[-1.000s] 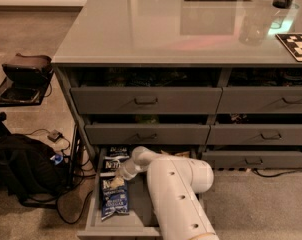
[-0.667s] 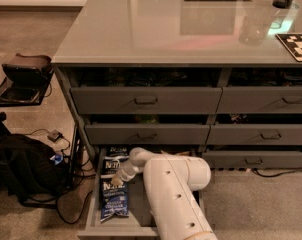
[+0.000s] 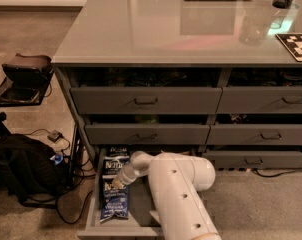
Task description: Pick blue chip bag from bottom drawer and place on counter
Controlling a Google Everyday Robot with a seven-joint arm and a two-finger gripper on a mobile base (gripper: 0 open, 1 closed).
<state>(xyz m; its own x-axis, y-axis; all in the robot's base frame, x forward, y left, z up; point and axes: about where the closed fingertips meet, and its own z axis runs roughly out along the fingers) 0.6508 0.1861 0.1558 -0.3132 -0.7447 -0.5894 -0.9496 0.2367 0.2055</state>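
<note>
White arm (image 3: pixel 183 194) fills bottom center. Gripper (image 3: pixel 116 184) is down inside the open bottom drawer (image 3: pixel 141 206), lower left of center, tip over the bags. Open or clamped: can't tell. Blue chip bag (image 3: pixel 114 206) lies flat at the drawer's left side with a white "Kettle" logo; the small print is unreadable. A second blue bag (image 3: pixel 116 163) lies just behind it. Black backpack (image 3: pixel 21 169) at left. Above are closed drawer fronts (image 3: pixel 146 100), then the glossy counter (image 3: pixel 156 29). A checkered board (image 3: pixel 297 45) sits at its right edge.

Pincer (image 3: pixel 115 184) over bag (image 3: pixel 113 205) in drawer (image 3: pixel 117 231)
</note>
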